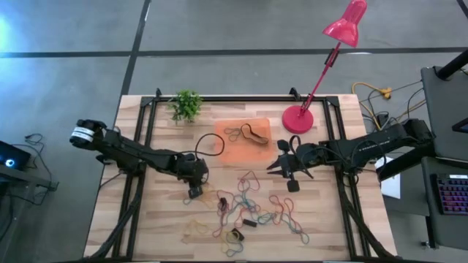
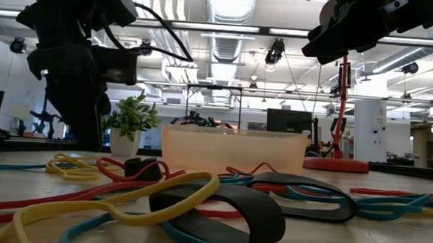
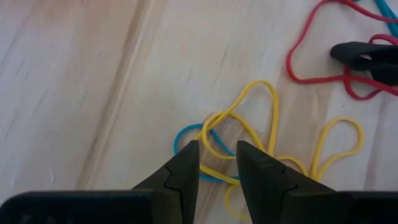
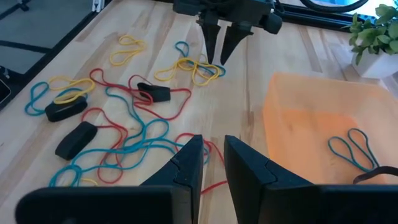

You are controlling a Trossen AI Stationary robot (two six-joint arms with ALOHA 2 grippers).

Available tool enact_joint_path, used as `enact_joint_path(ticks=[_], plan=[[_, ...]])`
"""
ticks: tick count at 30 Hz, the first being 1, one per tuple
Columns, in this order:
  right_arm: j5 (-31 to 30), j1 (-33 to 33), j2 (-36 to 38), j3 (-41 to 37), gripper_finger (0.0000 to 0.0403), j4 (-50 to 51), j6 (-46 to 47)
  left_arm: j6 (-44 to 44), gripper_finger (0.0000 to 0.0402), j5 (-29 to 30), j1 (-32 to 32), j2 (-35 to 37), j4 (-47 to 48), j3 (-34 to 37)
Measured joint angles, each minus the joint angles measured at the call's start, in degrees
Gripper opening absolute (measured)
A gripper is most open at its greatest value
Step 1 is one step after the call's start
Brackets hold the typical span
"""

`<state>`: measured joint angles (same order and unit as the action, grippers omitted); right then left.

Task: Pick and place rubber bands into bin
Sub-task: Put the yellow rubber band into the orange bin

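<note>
Early in the task: most rubber bands (image 1: 248, 208) lie loose across the near half of the tabletop (image 1: 153, 226), a mix of yellow, red, blue and black. Left gripper (image 3: 216, 163) hangs over a yellow and blue tangle (image 3: 249, 134), fingers slightly apart, nothing in them. Right gripper (image 1: 279, 165) sits just short of the bin (image 1: 245, 150), fingers slightly apart, empty. Farther back, the bin holds only a few bands.

I see the shallow translucent orange rectangular bin (image 1: 242, 142) at the table's back centre, a few loops inside. Mixed-colour rubber bands (image 1: 248, 208) lie scattered before it. The small green potted plant (image 1: 186, 105) stands left of it, the red desk lamp (image 1: 298, 119) right.
</note>
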<state>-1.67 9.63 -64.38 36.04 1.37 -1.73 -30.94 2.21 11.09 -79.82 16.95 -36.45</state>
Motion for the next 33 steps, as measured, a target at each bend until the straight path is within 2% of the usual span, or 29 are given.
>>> enact_joint_path(ticks=[17, 20, 25, 33], plan=[[0.0, 0.0, 0.0, -1.0, 0.0054, -0.2, 0.9, 2.9, 0.0089, 1.5, 1.4, -4.2, -2.5, 0.0], [0.0, 0.0, 0.0, -1.1, 0.0054, -0.2, 0.9, 3.3, 0.0074, 3.2, 1.4, -4.0, -2.5, 0.0], [0.0, 0.0, 0.0, -1.4, 0.0054, -0.2, 1.4, 5.1, 0.0011, 4.3, 1.4, -3.6, -2.7, -0.3], [0.0, 0.0, 0.0, -2.3, 0.0054, -0.4, 2.1, 6.0, 0.0001, 4.3, 1.4, -1.7, -2.9, -0.3]])
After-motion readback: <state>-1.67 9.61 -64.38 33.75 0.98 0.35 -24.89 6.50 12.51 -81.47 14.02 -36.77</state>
